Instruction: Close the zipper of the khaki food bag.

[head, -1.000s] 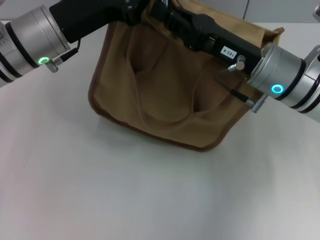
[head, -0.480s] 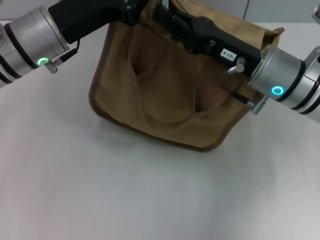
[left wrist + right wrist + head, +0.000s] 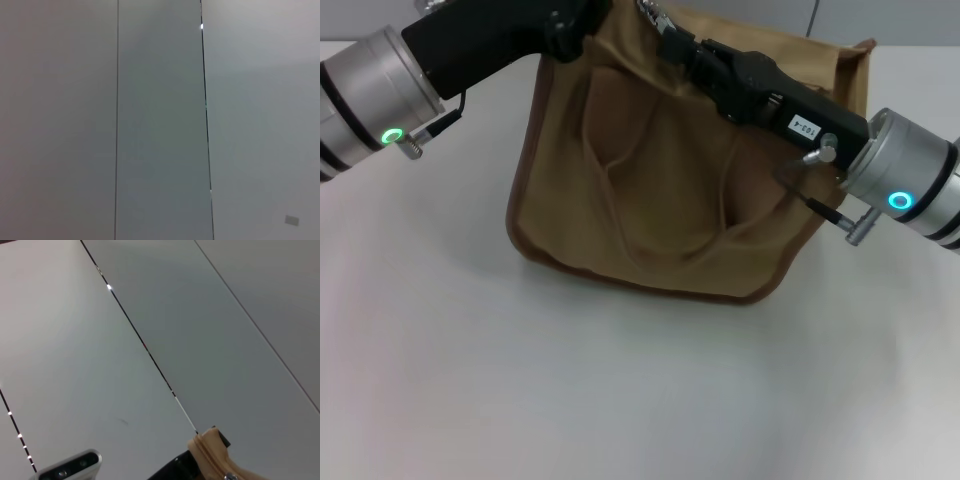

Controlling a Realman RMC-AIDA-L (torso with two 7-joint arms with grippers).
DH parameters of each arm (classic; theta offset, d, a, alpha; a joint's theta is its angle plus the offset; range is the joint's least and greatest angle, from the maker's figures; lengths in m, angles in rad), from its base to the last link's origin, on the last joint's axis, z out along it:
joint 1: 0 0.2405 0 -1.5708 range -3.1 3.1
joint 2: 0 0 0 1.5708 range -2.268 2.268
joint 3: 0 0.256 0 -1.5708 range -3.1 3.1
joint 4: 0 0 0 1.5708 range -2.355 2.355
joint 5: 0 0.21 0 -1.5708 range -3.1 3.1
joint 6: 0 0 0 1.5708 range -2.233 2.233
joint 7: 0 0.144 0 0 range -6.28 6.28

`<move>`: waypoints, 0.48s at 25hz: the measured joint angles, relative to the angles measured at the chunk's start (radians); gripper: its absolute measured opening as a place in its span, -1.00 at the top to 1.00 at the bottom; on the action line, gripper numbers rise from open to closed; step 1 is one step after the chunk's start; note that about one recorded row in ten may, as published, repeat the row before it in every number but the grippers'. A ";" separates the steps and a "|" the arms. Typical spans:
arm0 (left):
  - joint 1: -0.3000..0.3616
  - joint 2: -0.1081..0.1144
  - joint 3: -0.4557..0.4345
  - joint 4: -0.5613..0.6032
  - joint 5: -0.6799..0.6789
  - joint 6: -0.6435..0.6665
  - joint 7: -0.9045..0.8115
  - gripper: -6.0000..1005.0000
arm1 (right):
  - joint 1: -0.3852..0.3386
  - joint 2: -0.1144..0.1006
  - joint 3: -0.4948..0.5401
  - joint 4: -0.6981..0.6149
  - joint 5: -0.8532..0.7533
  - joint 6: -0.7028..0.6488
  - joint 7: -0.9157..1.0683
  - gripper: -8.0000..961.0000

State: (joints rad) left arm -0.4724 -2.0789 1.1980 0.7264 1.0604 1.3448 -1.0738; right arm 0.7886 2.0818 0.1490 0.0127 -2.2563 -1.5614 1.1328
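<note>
The khaki food bag (image 3: 650, 200) stands on the white table, its front with one looped handle (image 3: 620, 215) facing me. My left gripper (image 3: 582, 18) is at the bag's top left corner, at the upper edge of the head view. My right gripper (image 3: 662, 25) reaches across the bag's front to its top edge, just right of the left gripper. The fingers of the left one are cut off or hidden. The zipper line is mostly out of view. A khaki zipper end (image 3: 209, 452) shows in the right wrist view, with a small silver piece (image 3: 230, 476) beside it.
The white table (image 3: 620, 400) stretches in front of the bag. The left wrist view shows only grey wall panels (image 3: 160, 120). The right wrist view shows wall panels (image 3: 200, 315) and a silver camera housing (image 3: 70, 470).
My right arm has moved to the right along the bag's top edge. My left arm has shifted slightly left. The bag's top has been pulled a little wider and its body has shifted.
</note>
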 joint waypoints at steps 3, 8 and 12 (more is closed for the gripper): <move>0.012 0.000 -0.001 0.000 -0.001 0.003 0.000 0.93 | -0.007 0.000 0.000 -0.006 -0.001 -0.022 0.002 0.88; 0.030 0.002 -0.002 -0.003 -0.019 0.003 0.002 0.93 | -0.020 -0.002 -0.004 -0.024 -0.003 -0.054 0.024 0.86; 0.043 0.004 -0.002 -0.011 -0.036 0.004 0.011 0.93 | -0.056 -0.002 -0.006 -0.036 -0.002 -0.058 0.034 0.83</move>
State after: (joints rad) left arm -0.4289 -2.0745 1.1963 0.7152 1.0248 1.3492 -1.0627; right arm 0.7324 2.0799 0.1434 -0.0237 -2.2588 -1.6192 1.1668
